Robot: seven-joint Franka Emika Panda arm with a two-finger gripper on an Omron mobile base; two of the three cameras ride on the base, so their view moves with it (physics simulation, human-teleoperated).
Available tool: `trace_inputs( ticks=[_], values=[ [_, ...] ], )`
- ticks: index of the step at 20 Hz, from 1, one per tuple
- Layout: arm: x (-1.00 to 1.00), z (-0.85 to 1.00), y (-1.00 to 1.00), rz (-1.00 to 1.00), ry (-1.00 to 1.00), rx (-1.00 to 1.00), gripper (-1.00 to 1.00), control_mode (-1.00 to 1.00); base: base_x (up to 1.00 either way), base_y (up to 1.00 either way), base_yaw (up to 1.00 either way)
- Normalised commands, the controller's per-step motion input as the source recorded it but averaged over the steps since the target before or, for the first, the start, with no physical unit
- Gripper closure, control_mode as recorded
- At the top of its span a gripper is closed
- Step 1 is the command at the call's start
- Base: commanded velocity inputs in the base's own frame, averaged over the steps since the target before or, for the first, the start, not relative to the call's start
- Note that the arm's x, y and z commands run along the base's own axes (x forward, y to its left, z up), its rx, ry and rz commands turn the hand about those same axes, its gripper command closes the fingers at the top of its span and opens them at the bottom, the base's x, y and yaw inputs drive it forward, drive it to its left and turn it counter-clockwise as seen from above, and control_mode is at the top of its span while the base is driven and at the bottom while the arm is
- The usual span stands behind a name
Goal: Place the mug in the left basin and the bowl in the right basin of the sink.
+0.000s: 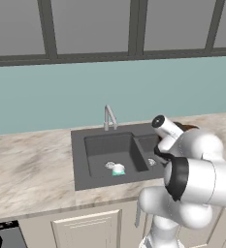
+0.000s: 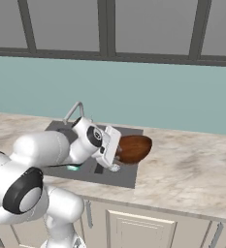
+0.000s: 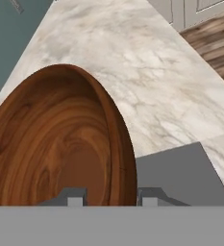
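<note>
Sideways, arm (image 2: 51, 147) holds bowl (image 2: 134, 148) over sink (image 2: 126, 178).

Right basin (image 1: 151, 147) open below; mug (image 1: 118, 169) sits in left basin (image 1: 97, 147).

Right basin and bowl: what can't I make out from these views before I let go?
- Right basin: in the left base view the arm covers its right side; in the right base view the arm and claw hide it.
- Bowl: its lower part is cut off at the bottom of the hand view; whether it hangs over the basin is unclear.
- Mug: too small for detail in the left base view.
</note>
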Motion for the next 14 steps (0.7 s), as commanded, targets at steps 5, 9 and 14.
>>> trace_inputs(
  ticks=[5,9,14],
  values=[
    [0.11,-0.16,0.0,0.0,-0.03,0.0,1.0,-1.0,0.0,0.0,0.0],
    [0.0,-0.17,0.02,0.0,-0.04,0.0,1.0,-1.0,0.0,0.0,0.0],
    [0.0,-0.15,0.15,0.0,-0.05,0.0,1.0,-1.0,0.0,0.0,0.0]
  ],
)
